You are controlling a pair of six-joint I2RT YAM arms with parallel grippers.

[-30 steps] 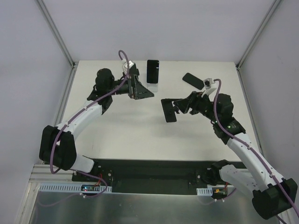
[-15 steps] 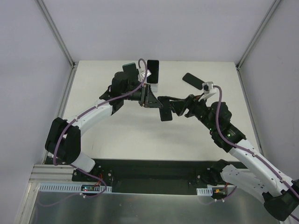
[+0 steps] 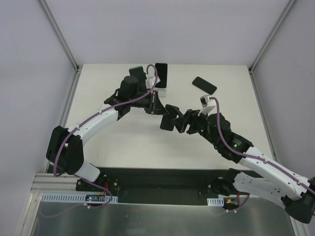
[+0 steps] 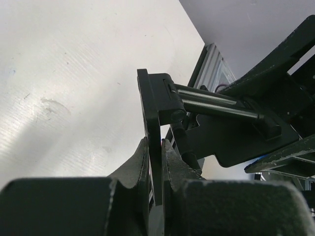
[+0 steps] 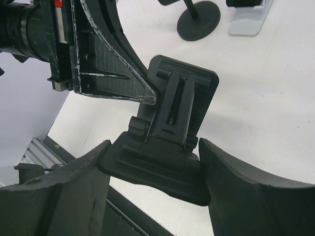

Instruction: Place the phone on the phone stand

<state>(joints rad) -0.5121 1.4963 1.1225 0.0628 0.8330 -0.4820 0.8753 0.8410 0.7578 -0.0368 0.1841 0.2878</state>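
A black folding phone stand (image 3: 169,118) hangs above the middle of the table between both grippers. My right gripper (image 5: 155,152) is shut on its wide base (image 5: 162,169). My left gripper (image 4: 155,145) is shut edge-on on the stand's thin upright plate (image 4: 151,105); in the right wrist view its fingers (image 5: 115,81) pinch the plate's left edge. A black phone (image 3: 204,84) lies flat on the table at the back right, away from both grippers.
A second dark phone (image 3: 161,74) stands on a white holder (image 5: 247,20) at the back middle. A black round-footed stand (image 5: 199,20) is beside that holder. Metal frame posts and white walls close in the table's left, right and back sides.
My left arm swung right toward the middle and its jaws went from open to shut on the stand's plate. My right arm carried the stand left and nearer.
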